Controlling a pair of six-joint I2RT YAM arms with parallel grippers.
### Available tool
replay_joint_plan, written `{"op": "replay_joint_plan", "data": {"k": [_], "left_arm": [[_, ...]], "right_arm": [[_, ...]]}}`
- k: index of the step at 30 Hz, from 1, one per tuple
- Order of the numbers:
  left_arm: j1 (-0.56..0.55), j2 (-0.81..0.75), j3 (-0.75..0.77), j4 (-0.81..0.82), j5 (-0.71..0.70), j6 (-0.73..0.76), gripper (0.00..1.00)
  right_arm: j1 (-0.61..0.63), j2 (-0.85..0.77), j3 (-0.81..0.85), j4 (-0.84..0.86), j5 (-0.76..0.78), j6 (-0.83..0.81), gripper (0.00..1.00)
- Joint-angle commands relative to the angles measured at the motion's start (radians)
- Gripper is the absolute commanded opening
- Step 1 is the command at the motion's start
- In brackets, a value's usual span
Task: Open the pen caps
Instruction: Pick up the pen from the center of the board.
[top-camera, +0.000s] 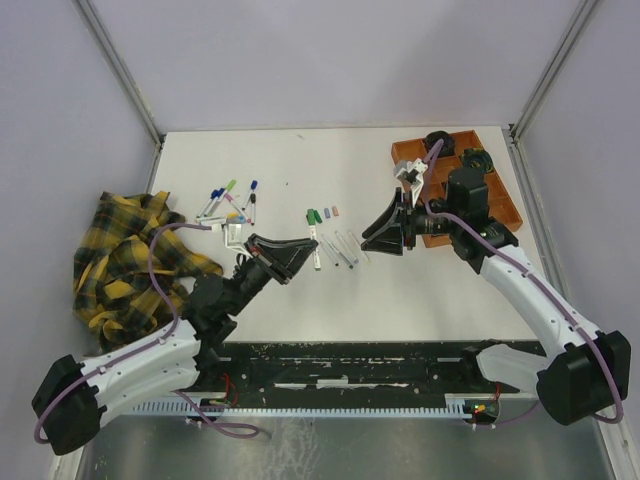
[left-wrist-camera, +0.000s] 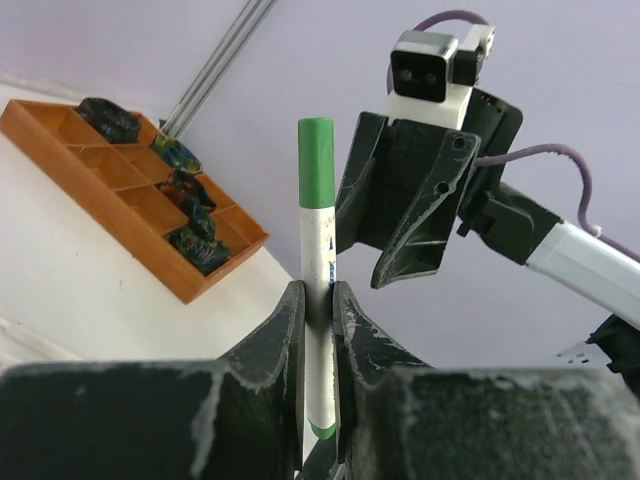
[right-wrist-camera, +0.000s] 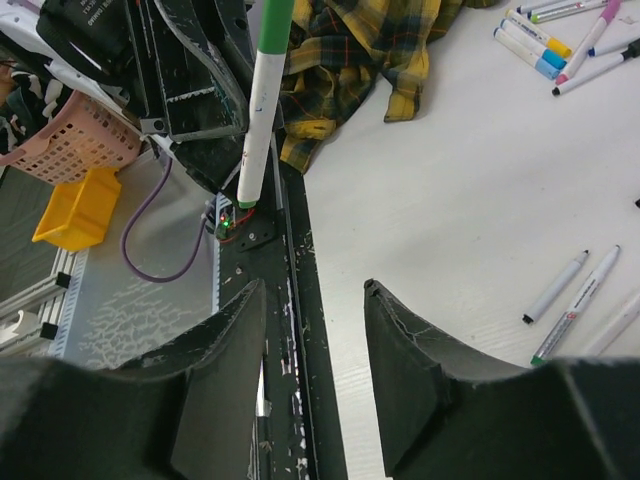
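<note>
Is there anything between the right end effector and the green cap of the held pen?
Nothing. In the left wrist view, only open air separates the green cap from the open right end effector.

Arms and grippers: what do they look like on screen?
The left arm and right arm: white links, black joints, a purple cable along each. The left gripper and right gripper: black, wedge-shaped, edges scuffed pale. White camera block on the right wrist.
</note>
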Motion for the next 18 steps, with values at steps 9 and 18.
{"op": "replay_joint_plan", "data": {"k": [9, 18], "left_arm": [[-0.042, 0.163, 0.002, 0.408, -0.095, 0.002, 0.03], [-0.084, 0.327, 0.065, 0.559, -0.112, 0.058, 0.03]], "right_arm": [[-0.002, -0.028, -0.124, 0.419, -0.012, 0.293, 0.7], [0.025, -0.031, -0.205, 0.611, 0.064, 0.448, 0.73]]}}
